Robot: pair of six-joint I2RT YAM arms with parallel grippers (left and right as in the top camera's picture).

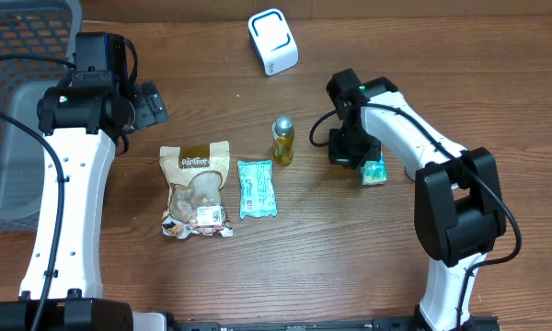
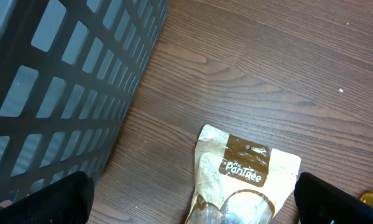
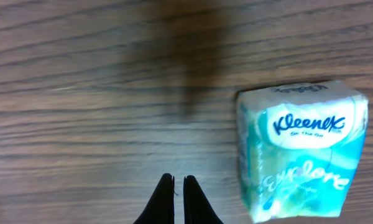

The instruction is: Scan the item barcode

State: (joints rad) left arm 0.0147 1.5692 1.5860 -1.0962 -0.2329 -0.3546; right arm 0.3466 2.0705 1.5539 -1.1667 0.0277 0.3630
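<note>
Several items lie on the wooden table: a tan Pantree snack pouch, a teal flat packet, a small yellow bottle and a teal Kleenex tissue pack. A white scanner stands at the back. My left gripper hovers open behind the pouch; in the left wrist view the pouch lies between and below its wide-spread fingers. My right gripper is shut on nothing, pointing down at bare wood, with the Kleenex pack just to its right, apart from it.
A dark grey mesh basket fills the back left corner, and its wall is close to my left gripper. The right arm's wrist stands between the bottle and the tissue pack.
</note>
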